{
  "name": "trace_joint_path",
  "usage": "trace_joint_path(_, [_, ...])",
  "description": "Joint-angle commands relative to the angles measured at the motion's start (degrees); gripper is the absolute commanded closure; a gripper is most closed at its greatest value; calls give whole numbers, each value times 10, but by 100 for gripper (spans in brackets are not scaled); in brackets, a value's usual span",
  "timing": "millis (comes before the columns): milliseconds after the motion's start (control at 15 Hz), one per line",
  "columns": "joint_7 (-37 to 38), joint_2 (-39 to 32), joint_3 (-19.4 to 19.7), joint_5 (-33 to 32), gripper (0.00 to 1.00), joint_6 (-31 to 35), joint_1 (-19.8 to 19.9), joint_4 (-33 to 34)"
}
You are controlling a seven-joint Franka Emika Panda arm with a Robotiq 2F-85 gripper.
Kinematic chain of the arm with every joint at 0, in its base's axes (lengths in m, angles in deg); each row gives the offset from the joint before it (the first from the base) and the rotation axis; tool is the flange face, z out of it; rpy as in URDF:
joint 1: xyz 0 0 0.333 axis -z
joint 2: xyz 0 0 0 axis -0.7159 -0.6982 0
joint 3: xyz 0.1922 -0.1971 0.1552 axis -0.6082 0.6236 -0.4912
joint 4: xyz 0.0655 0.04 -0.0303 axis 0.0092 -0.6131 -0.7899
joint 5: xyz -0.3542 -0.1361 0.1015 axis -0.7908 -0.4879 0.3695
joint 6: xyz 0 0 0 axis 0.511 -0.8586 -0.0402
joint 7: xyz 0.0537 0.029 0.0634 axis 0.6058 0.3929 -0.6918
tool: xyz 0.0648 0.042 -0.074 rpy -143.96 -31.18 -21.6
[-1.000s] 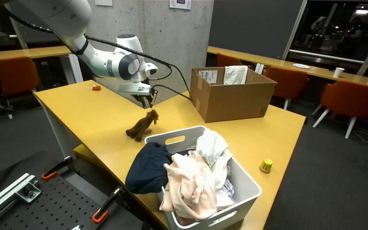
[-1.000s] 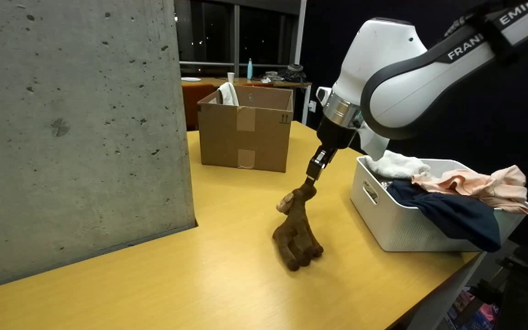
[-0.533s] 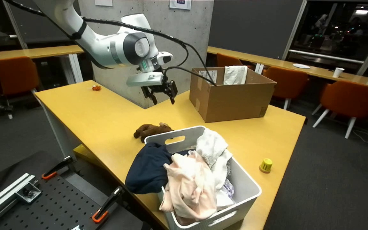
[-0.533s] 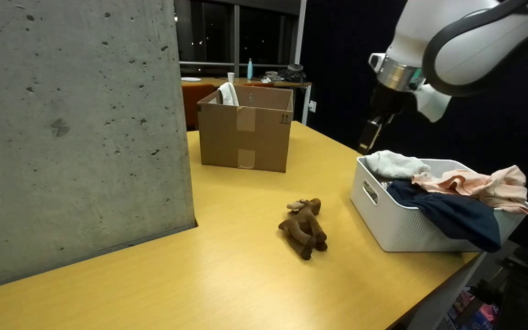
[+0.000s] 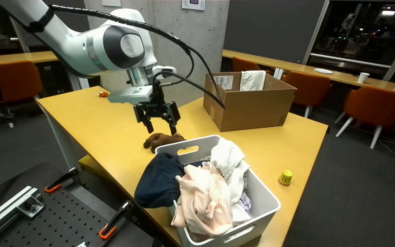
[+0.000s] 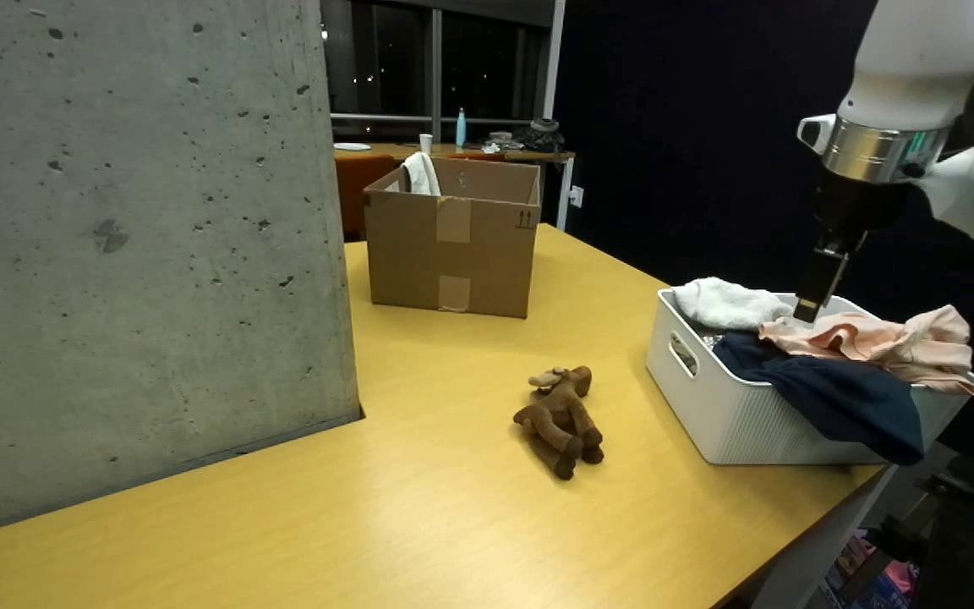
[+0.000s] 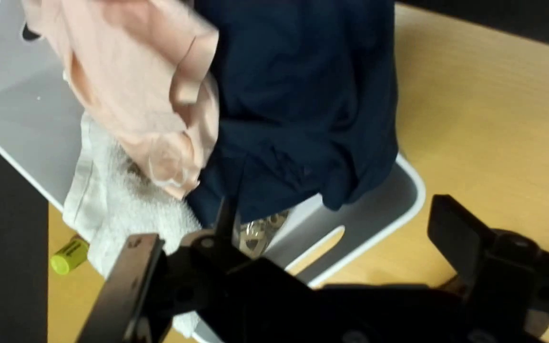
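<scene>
Wrist view: the gripper (image 7: 293, 221) stands near the basket (image 7: 379, 207), jaws spread wide, gripping nothing; a navy garment (image 7: 298, 95) drapes partly outside it. Caution: misaligned descent could knock the basket; snagging the navy garment could drag it.

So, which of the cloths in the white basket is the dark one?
The navy cloth, draped over the side of the white basket; its dark blue sets it apart from the peach-pink cloth and the white towel, which are both pale.
</scene>
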Motion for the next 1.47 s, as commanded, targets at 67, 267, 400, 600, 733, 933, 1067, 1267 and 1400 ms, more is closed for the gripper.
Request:
trace_joint_path(67, [35, 32, -20, -19, 0, 10, 26, -76])
trace_joint_path(267, [40, 9, -23, -15, 0, 25, 32, -85])
trace_joint_path(400, [39, -13, -24, -14, 0, 40, 35, -81])
trace_joint_path(600, [42, -44, -20, -17, 0, 57, 34, -73])
trace_joint_path(733, [40, -63, -16, -16, 0, 64, 34, -67])
trace_joint_path(933, [38, -80, -12, -15, 26, 70, 32, -60])
trace_joint_path(1067, [37, -84, -10, -14, 42, 69, 31, -58])
trace_joint_path(1267, [38, -83, -5, -16, 65, 67, 30, -58])
trace_joint_path(1400, [39, -73, -1, -18, 80, 64, 31, -60])
